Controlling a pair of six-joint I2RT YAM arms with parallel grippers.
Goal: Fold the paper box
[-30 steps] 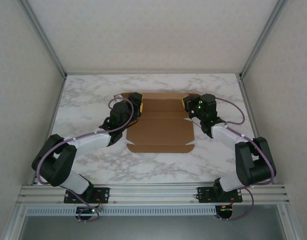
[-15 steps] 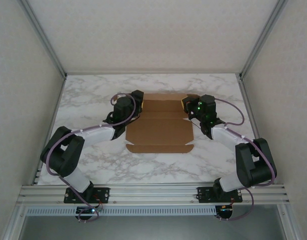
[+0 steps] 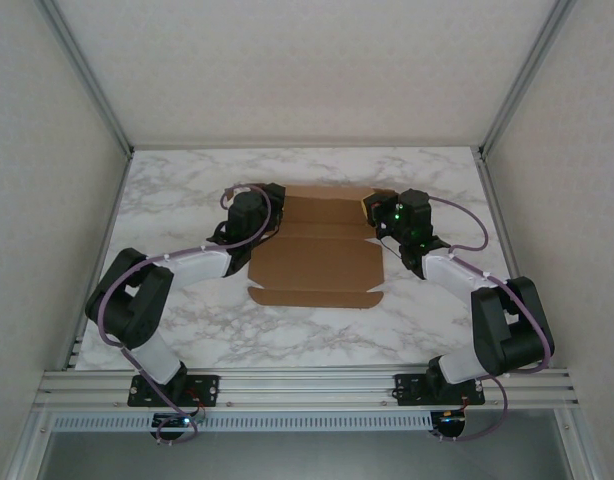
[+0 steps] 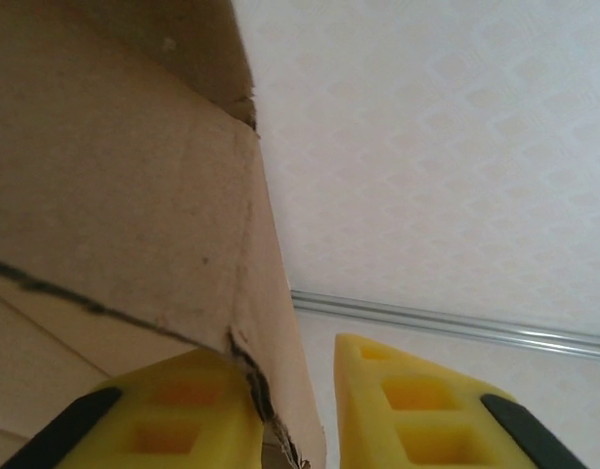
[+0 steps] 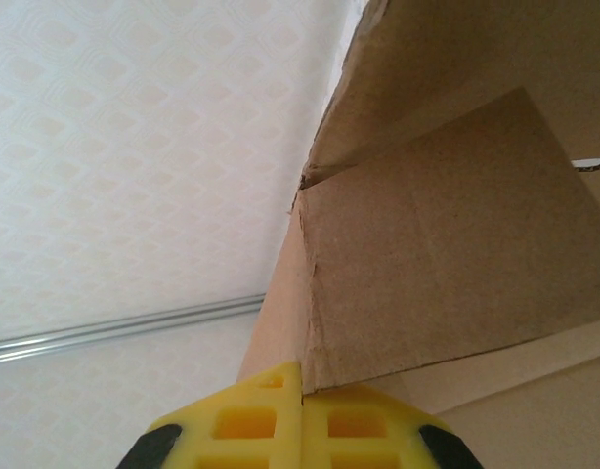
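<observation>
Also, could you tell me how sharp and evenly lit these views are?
Top external: even, soft light, sharp, faint shadow under the paper box. Left wrist: cardboard crisp, yellow fingers slightly soft. Right wrist: wall bright, flap underside shaded.

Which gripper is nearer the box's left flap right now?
Left. The left gripper straddles the left flap's edge, jaws not closed on it. The right gripper is across the box, shut on the right flap.

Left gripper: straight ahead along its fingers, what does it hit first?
Probably the paper box: its raised flap stands between the fingers of the left gripper, so it meets cardboard at once.
</observation>
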